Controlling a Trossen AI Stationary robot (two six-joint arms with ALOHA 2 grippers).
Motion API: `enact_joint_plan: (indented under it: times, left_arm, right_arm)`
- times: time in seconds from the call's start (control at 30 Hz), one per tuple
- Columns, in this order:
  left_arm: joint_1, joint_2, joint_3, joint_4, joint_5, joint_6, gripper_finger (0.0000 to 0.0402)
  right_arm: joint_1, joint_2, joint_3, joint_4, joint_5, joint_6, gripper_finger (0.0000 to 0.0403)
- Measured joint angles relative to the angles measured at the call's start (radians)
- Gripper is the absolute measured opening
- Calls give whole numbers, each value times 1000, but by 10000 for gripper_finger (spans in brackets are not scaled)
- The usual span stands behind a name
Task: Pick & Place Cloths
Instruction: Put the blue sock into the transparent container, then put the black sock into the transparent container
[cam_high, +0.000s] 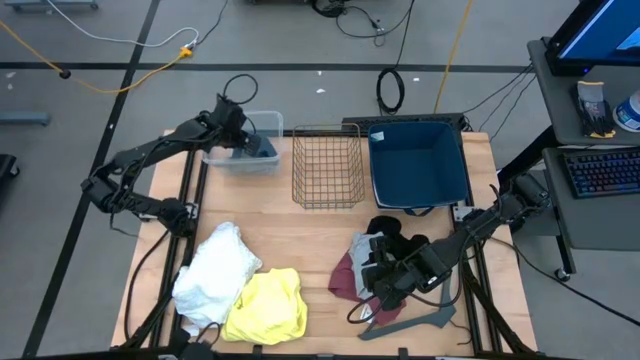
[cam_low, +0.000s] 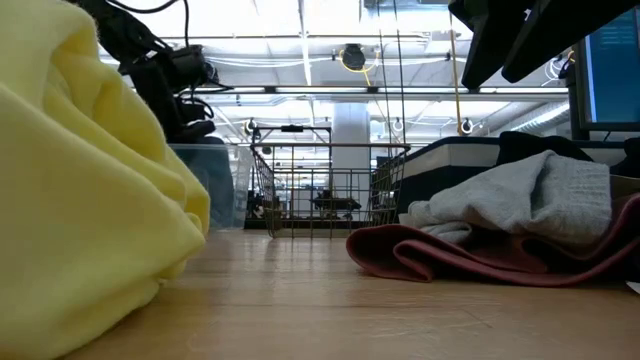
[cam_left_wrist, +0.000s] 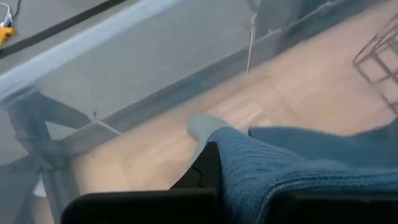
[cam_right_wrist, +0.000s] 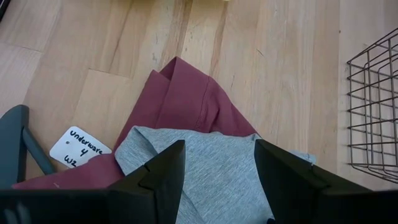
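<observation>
From above, the left pincer (cam_high: 243, 140) sits in the clear bin (cam_high: 268, 125) at upper left; its wrist view shows blue cloth (cam_left_wrist: 292, 168) gripped. Right pincer (cam_right_wrist: 217, 171) gapes half open over grey cloth (cam_right_wrist: 211, 168), lower right

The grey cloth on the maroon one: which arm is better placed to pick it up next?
The right. Its open gripper hovers directly over the grey cloth, while the left gripper is far off at the clear bin, holding a blue cloth.

Bare wood between yellow cloth (cam_high: 216, 268) and maroon cloth (cam_high: 344, 279); wire basket (cam_high: 327, 166) beyond.
</observation>
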Motion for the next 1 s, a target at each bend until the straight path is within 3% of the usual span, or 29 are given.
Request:
enact_joint_plan:
  times: [0.3,0.6,0.8,1.0]
  left_arm:
    - [0,0,0,-18,0,-1,41]
    - [0,-19,0,-16,-12,7,155]
    - [0,-120,0,-4,-12,8,212]
    - [-7,-261,0,59,9,-6,227]
  right_arm:
    - [0,0,0,0,0,0,185]
    - [0,0,0,0,0,0,185]
    - [0,0,0,-1,-1,0,185]
    - [0,0,0,-1,-1,0,185]
